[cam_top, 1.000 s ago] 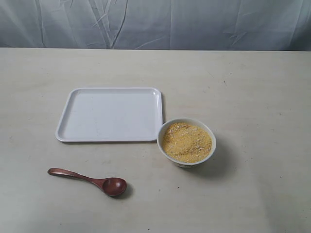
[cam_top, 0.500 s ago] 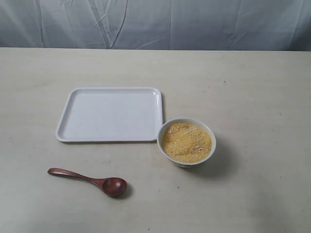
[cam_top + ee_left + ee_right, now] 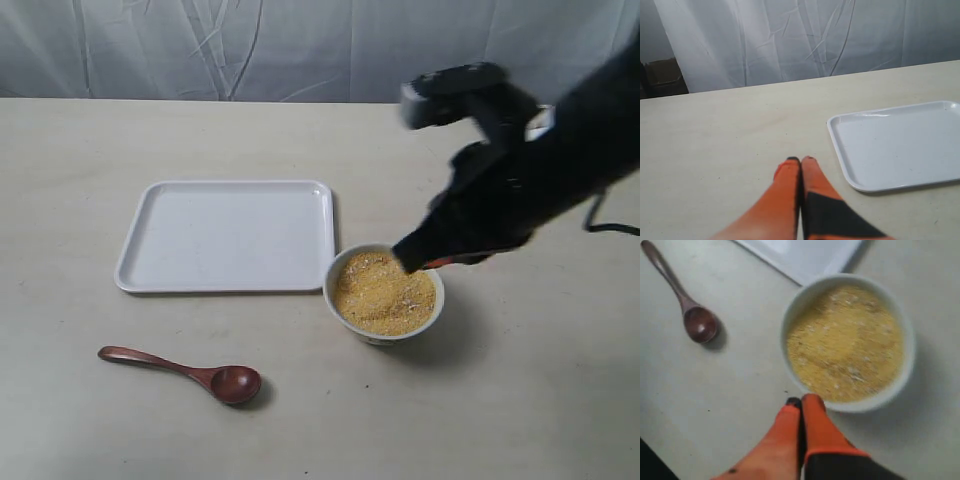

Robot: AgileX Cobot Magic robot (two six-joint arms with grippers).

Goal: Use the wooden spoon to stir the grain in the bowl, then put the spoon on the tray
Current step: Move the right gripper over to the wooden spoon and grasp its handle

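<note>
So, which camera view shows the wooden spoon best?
The exterior view: the whole wooden spoon, sharp and unobstructed. The right wrist view shows it blurred, near the edge. The left wrist view misses it.

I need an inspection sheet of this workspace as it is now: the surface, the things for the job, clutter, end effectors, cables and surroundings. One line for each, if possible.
Surface: pale table, a few small marks.
Job's things: white tray, nothing on it; white bowl close by its corner, holding yellow grain; wooden spoon lying on the table, apart from both.
Clutter: nothing seen.
End effectors: right end effector shut, holding nothing, near the bowl's rim; left end effector shut, holding nothing, above the table beside the tray.
Cables: one black cable by the right arm.
Surroundings: white curtain behind the table.
</note>
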